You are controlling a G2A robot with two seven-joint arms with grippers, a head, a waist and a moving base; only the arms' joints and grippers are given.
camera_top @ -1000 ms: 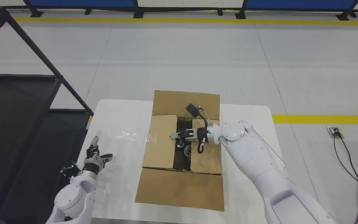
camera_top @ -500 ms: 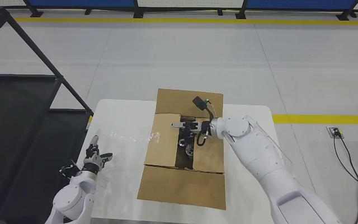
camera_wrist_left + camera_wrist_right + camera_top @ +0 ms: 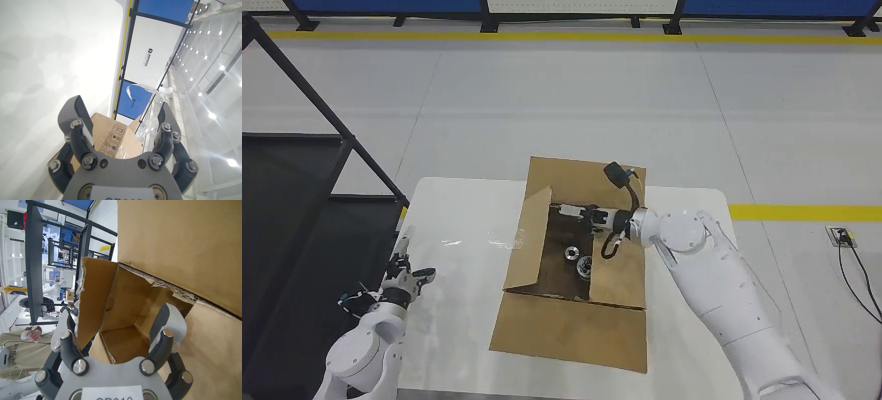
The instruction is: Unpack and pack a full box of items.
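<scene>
Open right hand (image 3: 117, 313) straddles the upright left flap (image 3: 528, 235) of the brown cardboard box (image 3: 562, 345); open left hand (image 3: 122, 104) sits near left.

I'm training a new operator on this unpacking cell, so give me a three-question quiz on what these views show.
1. True or false: the left gripper hovers by the table's edge, apart from the box.
2. The box's upright flap stands between which fingers? A: left gripper's. B: right gripper's.
3. Fill in: the right gripper's fingers are ___.
Key: 1 true; 2 B; 3 open.
</scene>
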